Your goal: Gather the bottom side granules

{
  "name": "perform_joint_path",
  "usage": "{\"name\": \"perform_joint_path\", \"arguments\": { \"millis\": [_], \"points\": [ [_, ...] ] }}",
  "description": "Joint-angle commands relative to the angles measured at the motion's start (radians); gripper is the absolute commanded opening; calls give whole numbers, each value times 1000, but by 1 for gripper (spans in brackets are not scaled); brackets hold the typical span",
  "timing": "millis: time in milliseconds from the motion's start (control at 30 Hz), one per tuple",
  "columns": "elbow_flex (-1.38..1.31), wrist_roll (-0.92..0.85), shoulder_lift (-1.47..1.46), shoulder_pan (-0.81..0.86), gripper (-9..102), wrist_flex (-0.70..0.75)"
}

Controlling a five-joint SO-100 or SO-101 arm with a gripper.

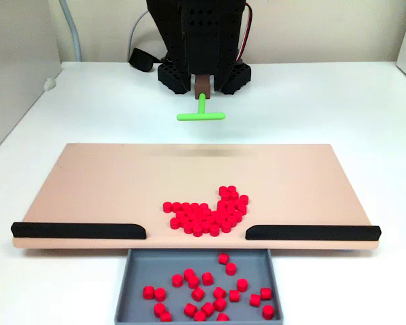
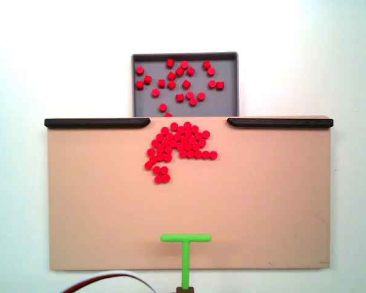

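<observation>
The granules are a dense cluster of tiny red pellets. They lie on the tan board, close to the gap between its two black rails. My gripper is beyond the board's far edge in the front fixed view, shut on the stem of a green T-shaped stick. The stick's crossbar hangs above the board's edge nearest the arm, well apart from the cluster, with bare board between them.
A grey tray below the gap holds a sparser scatter of red pellets. Black rails line the board's edge on each side of the gap. The arm's black base stands behind.
</observation>
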Motion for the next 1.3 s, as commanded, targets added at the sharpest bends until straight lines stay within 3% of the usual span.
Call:
{"name": "perform_joint_path", "arguments": {
  "millis": [0, 900, 1267],
  "points": [
    [-34, -5, -9, -8, 0, 5],
    [-18, 21, -26, -23, 0, 5],
    [81, 71, 6, -63, 0, -138]
  ]
}}
